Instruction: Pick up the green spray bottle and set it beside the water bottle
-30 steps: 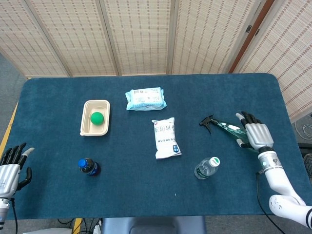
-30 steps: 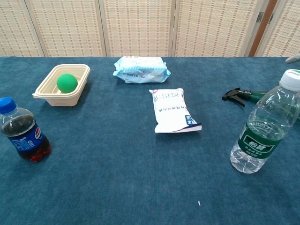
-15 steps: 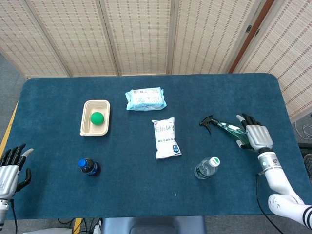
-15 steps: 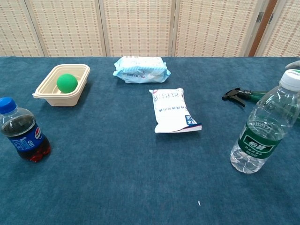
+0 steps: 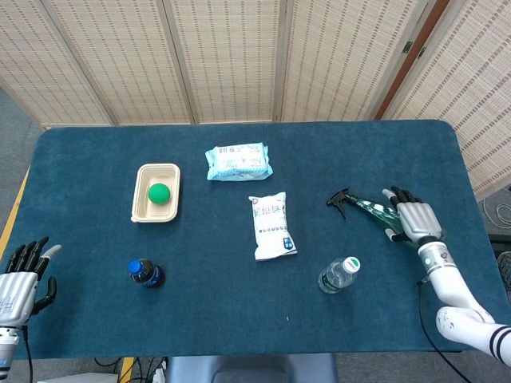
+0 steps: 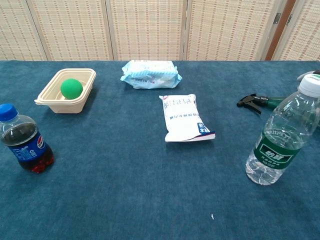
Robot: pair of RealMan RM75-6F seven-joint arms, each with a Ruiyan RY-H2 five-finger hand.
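Head view: your right hand (image 5: 413, 221) on the lying spray bottle (image 5: 363, 207), grasp unclear; left hand (image 5: 21, 279) released, fingers spread.

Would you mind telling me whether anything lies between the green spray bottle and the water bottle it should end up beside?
Nothing visible does. The green spray bottle lies under the right hand, and only bare blue tablecloth separates it from the water bottle.

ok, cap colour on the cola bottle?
Blue. The cola bottle's cap shows best in the chest view.
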